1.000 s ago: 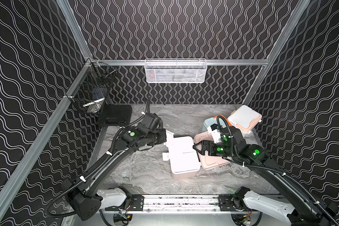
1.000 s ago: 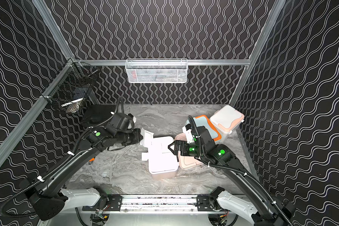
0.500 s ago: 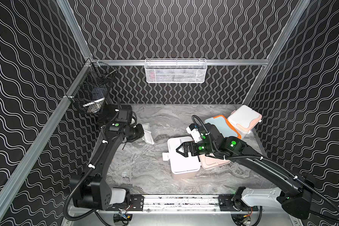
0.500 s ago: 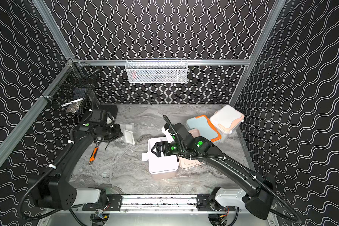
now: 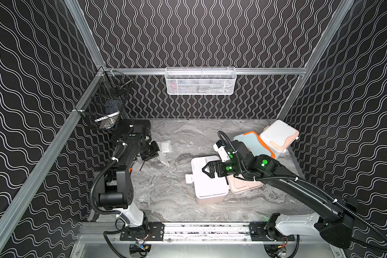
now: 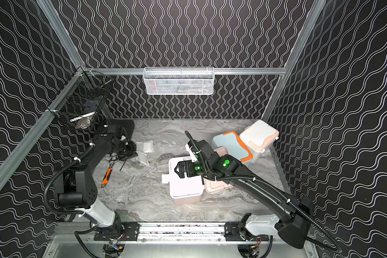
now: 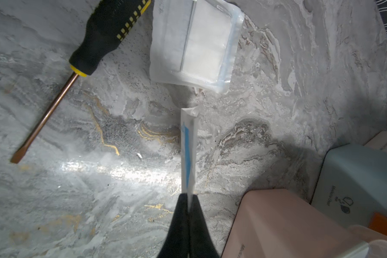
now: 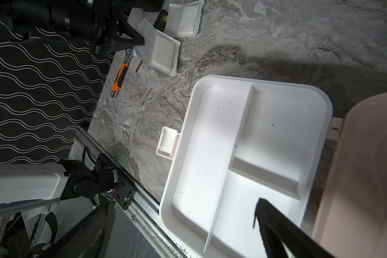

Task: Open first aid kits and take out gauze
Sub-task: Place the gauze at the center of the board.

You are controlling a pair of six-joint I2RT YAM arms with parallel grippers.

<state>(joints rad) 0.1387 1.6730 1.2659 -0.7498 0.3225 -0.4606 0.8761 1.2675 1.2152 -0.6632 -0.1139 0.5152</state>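
The left gripper (image 7: 189, 198) is clamped tight on a gauze packet (image 7: 188, 145), held edge-on low over the marble tabletop (image 7: 76, 178). It is just beside a second packet (image 7: 201, 44) lying flat near the screwdriver (image 7: 103, 38). That looks like the drop-off spot, kept well apart from the boxes. Across the way, the right gripper (image 5: 207, 170) hovers with jaws spread wide above the pink first aid kit (image 5: 210, 200), whose lid is folded open alongside. Its white tray (image 8: 212, 145) shows bare compartments, so this one looks emptied. The blue-grey kit (image 5: 255, 145) and the white kit (image 5: 279, 136) sit shut behind, likely next.
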